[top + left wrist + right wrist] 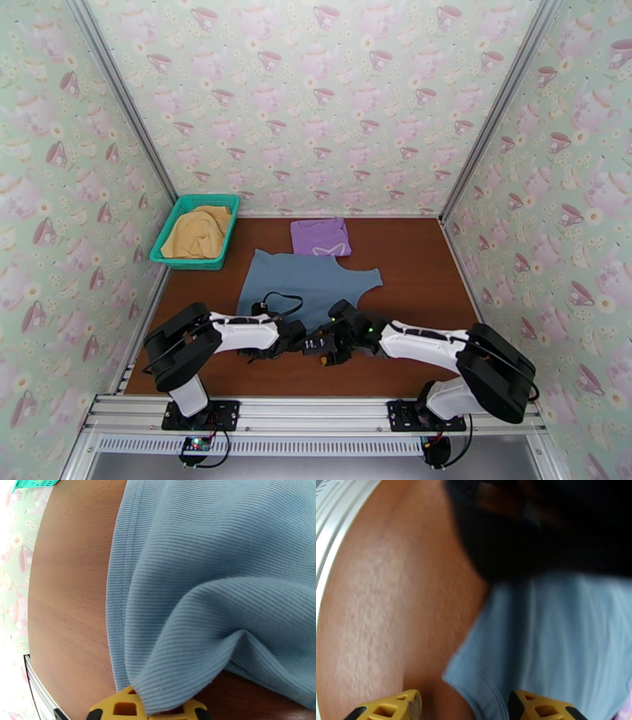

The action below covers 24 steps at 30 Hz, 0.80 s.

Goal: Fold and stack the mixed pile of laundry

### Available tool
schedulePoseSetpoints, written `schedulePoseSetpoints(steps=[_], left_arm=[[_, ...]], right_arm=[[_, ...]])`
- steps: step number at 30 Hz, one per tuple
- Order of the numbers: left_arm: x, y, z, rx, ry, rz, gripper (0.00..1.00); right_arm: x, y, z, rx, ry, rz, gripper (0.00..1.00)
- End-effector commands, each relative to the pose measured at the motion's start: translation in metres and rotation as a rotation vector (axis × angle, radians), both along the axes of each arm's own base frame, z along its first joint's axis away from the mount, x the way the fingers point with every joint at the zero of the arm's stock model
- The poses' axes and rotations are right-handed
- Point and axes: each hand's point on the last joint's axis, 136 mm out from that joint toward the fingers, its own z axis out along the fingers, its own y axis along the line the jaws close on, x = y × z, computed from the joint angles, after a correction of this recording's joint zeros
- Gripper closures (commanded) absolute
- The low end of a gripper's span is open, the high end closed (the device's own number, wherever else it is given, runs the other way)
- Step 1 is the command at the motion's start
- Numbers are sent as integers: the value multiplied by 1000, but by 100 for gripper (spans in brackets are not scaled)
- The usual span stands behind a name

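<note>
The grey-blue garment [304, 280] lies spread on the middle of the table, its near hem reaching both grippers. My left gripper [299, 341] is shut on a raised fold of its ribbed cloth [205, 598], pinched between the yellow fingertips [118, 707]. Right beside it, my right gripper [325, 349] stands open, and the garment's hem corner [482, 685] lies between its spread fingertips [537, 707]. A folded lilac-purple shirt [320, 237] rests at the back centre. The mustard-yellow garment [197, 233] is bunched in the basket.
The teal mesh basket [175, 223] stands at the back left corner against the wall. Patterned walls close in the table on three sides, and a metal rail [316, 410] runs along its near edge. The left arm's dark body [537, 527] looms close ahead in the right wrist view.
</note>
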Motion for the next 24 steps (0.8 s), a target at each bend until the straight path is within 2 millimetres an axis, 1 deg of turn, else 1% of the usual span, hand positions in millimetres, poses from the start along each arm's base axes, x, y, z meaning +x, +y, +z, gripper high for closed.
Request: schedulePoseSetpoints(steps=[1, 5, 10, 13, 15, 20, 24], left_arm=[[1, -7, 1, -54, -18, -17, 100], [1, -9, 2, -82, -23, -25, 100], [1, -10, 5, -123, -41, -36, 100], [-1, -8, 8, -147, -55, -39, 100], [-3, -6, 9, -161, -64, -36, 100], [-7, -3, 9, -185, -66, -25, 100], [-8, -3, 7, -175, -52, -23, 100]], right_arm=[[4, 25, 13, 57, -3, 8, 42], [1, 29, 3, 8, 8, 14, 49], [8, 35, -7, -45, 11, -13, 58], [15, 35, -12, -80, -14, -38, 59], [21, 30, -14, -117, -35, -62, 59], [22, 16, -18, -180, -50, -86, 59], [22, 13, -17, -182, -56, -95, 59]])
